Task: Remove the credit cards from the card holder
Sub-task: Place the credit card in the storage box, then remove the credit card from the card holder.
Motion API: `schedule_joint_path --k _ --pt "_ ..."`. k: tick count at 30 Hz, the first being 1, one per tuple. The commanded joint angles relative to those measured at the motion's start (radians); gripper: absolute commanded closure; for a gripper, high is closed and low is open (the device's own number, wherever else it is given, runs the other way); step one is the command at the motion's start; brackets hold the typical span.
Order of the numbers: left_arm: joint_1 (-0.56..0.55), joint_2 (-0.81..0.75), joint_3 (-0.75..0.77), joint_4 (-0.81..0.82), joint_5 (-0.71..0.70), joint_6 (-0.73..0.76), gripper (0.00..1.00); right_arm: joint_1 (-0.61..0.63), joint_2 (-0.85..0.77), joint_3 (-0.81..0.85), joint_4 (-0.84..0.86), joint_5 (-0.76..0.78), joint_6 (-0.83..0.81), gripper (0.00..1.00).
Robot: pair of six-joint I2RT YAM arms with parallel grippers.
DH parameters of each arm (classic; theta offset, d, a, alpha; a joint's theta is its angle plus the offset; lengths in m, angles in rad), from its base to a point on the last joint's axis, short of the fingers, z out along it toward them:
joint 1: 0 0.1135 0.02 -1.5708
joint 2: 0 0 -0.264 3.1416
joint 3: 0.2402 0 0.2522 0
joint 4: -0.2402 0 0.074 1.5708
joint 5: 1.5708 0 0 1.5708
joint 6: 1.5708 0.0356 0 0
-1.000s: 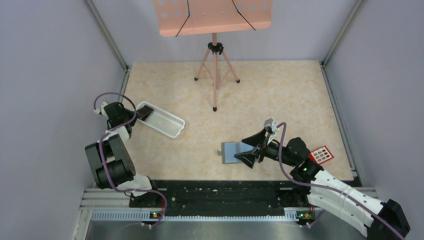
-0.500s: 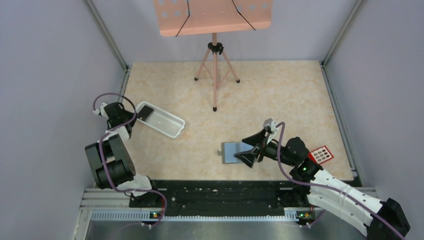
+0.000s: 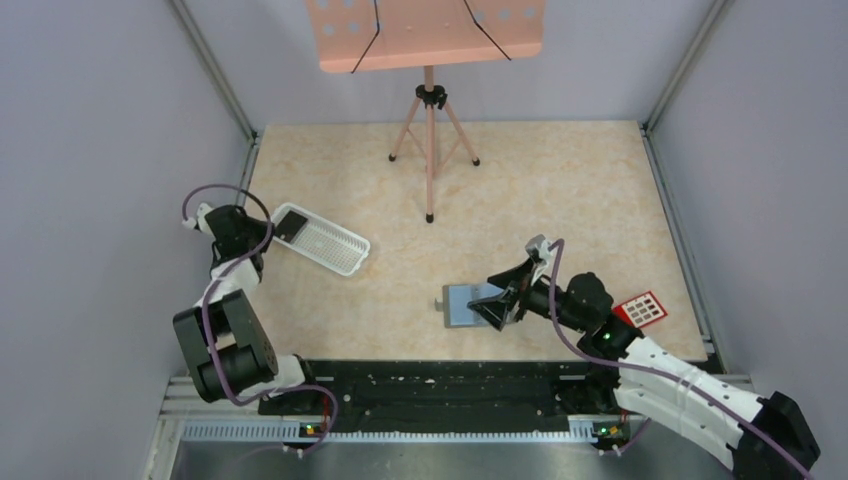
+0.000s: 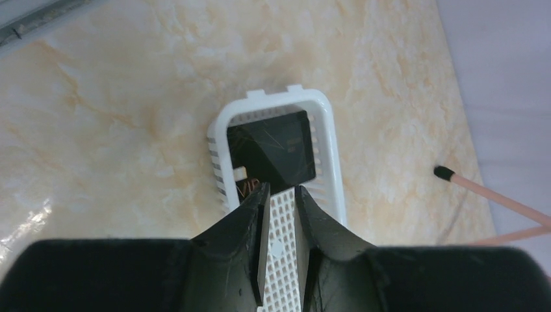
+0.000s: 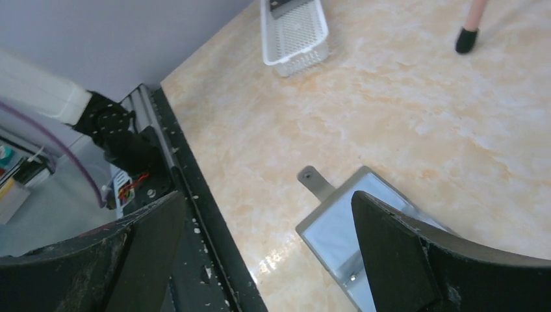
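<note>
The card holder (image 5: 354, 224) is lying flat on the worktop (image 3: 560, 190), directly beneath the right gripper (image 3: 503, 297) and framed between its jaws, which are standing wide apart and clamping nothing. The holder's pale blue inner face is pointing up, and its small tab (image 5: 312, 179) is reaching forward between the jaw tips. Whether a card is sitting inside it, I cannot tell. One red credit card (image 3: 643, 309) is lying well behind these jaws, just beside the right arm. A black card (image 4: 276, 146) is resting in the white tray (image 3: 335, 247), just ahead of the left gripper (image 4: 281, 190), whose jaws are hanging a narrow slit apart, holding nothing. Any card remaining is probably going to feel light, stiff and slick, so pinching an exposed edge seems best. The light holder is likely going to slide unless it is pinned.
</note>
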Motion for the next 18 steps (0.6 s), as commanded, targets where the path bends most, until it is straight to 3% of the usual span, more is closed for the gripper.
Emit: schedule_joint_path --k 1,6,8,14,18 --pt "-0.038 -0.115 -0.043 -0.025 0.082 -0.008 0.72 -0.007 0.052 0.070 -0.135 0.207 0.052 0.01" --pt "-0.138 -0.248 -0.081 -0.102 0.203 0.006 0.55 -0.007 0.169 0.227 -0.396 0.276 0.067 0.01" --pt "-0.202 -0.302 -0.086 -0.169 0.212 0.018 0.53 -0.007 0.227 0.265 -0.453 0.265 0.080 0.03" --pt "-0.448 -0.440 -0.171 -0.211 0.293 -0.018 0.52 0.001 0.365 0.265 -0.419 0.240 0.207 0.17" --pt "-0.554 -0.516 -0.221 -0.233 0.322 -0.030 0.51 0.042 0.428 0.265 -0.410 0.319 0.293 0.23"
